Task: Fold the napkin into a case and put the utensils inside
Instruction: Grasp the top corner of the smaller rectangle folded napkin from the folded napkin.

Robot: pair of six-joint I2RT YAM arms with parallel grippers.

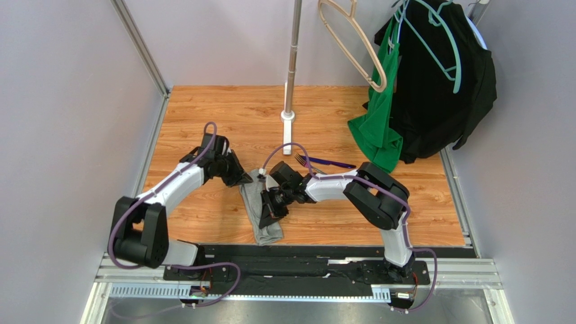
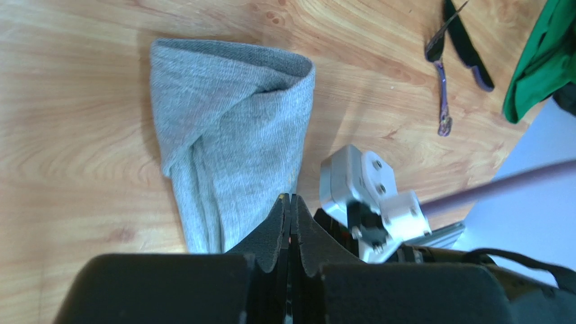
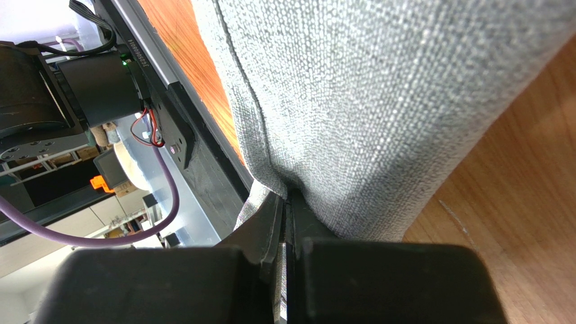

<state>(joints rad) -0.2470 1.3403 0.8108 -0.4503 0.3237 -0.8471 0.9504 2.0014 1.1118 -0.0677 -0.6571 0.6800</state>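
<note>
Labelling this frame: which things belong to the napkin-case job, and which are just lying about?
Job:
- napkin
- fork
- purple utensil

Lying about:
- green garment
- black garment
- pole

Wooden table; napkin, fork, purple utensil
</note>
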